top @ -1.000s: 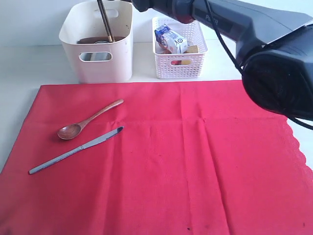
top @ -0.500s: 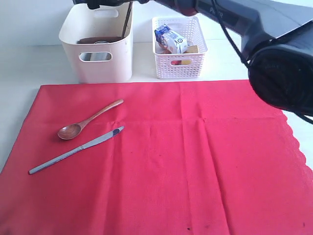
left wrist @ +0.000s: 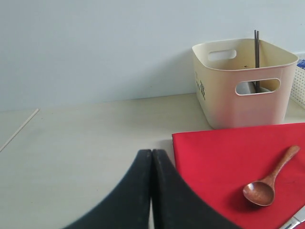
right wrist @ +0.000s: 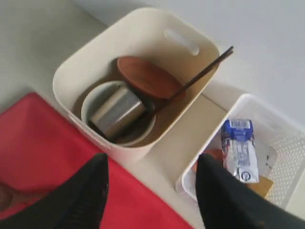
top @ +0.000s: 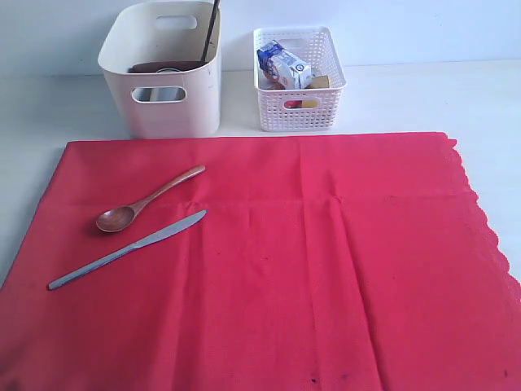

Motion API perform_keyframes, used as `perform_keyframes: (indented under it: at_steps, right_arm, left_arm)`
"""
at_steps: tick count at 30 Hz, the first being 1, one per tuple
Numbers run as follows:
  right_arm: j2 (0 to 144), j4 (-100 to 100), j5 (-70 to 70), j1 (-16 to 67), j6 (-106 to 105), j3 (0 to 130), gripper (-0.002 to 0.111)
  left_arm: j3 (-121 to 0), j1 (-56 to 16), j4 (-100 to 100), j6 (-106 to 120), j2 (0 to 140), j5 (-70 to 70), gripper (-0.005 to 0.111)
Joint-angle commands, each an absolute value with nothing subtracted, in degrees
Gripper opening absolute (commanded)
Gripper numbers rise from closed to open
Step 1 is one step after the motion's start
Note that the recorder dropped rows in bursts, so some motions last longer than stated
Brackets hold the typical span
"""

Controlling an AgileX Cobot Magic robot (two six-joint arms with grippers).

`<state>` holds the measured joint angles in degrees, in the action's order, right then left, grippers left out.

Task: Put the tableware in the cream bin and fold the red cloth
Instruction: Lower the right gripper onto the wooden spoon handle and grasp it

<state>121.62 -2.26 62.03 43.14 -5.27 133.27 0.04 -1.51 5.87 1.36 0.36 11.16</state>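
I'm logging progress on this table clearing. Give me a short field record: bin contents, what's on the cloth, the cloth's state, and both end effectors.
In cream bin: steel cup lying in bowl, wooden plate, chopsticks leaning on the wall
On red cloth: wooden spoon and table knife, side by side, not touching
Cloth state: spread flat, unfolded
White basket: milk carton and other food
Left end effector: shut, empty, near the cloth's edge
Right end effector: open, empty, clear of the bin
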Motion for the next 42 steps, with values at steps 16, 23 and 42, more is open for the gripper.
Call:
perform_keyframes:
  at_steps: [16, 23, 42]
  right_arm:
    - [123.84, 30.01, 69.96, 43.32, -31.62, 133.46, 0.052]
    - [132.15, 29.76, 69.96, 47.11, -44.55, 133.46, 0.052]
    - [147.15, 16.11, 68.69, 50.01, -60.33, 133.46, 0.07]
  left_arm:
    - [0.0, -1.81, 5.56, 1.32, 0.0, 11.1, 0.001]
    - [0.0, -1.81, 5.56, 1.32, 0.0, 11.1, 0.001]
    - [0.0, -1.81, 5.56, 1.32, 0.0, 11.1, 0.001]
